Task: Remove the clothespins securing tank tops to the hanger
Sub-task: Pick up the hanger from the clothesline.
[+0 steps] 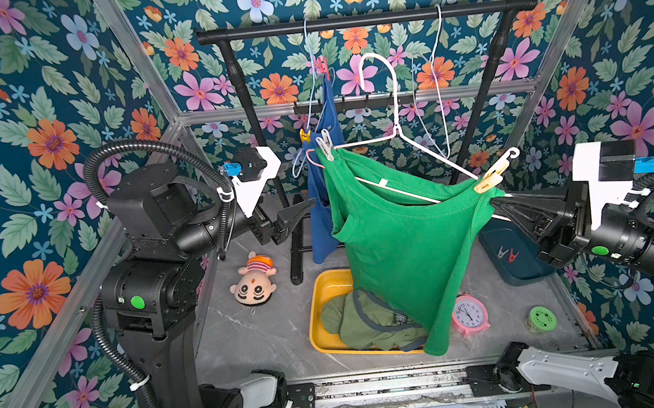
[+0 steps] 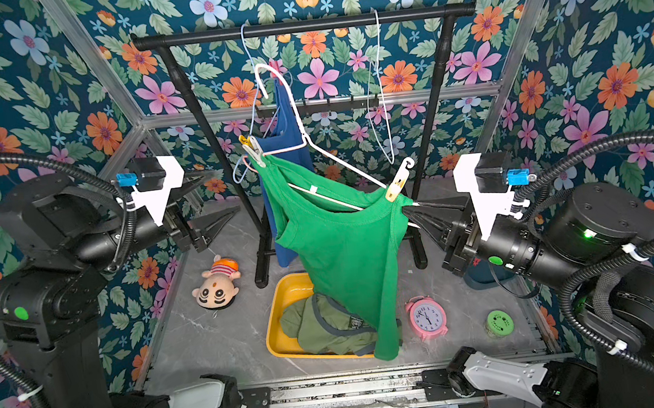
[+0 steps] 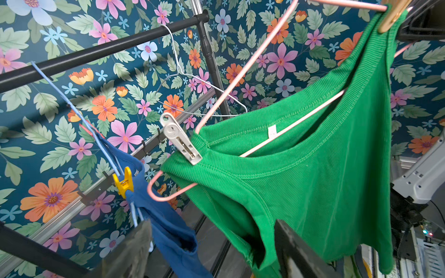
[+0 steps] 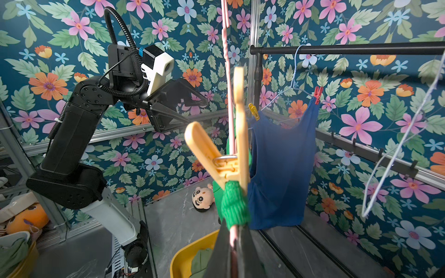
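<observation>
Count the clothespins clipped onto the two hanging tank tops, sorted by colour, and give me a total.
Red clothespin: 1
Yellow clothespin: 1
White clothespin: 1
Cream clothespin: 1
Total: 4

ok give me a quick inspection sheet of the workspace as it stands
surface: grey marbled tabletop, no spills seen
job's things: green tank top on pink hanger, white clothespin and cream clothespin both on; blue tank top hung from black rail with red clothespin and yellow clothespin; olive tank top in yellow tray
clutter: plush doll, pink alarm clock, green round container, dark tray with two loose pins
grippers: left gripper jaws open, empty; right gripper jaws shut on the pink hanger
cables: black conduits along both arms, no snag seen
surroundings: floral walls, one bare hanger
</observation>
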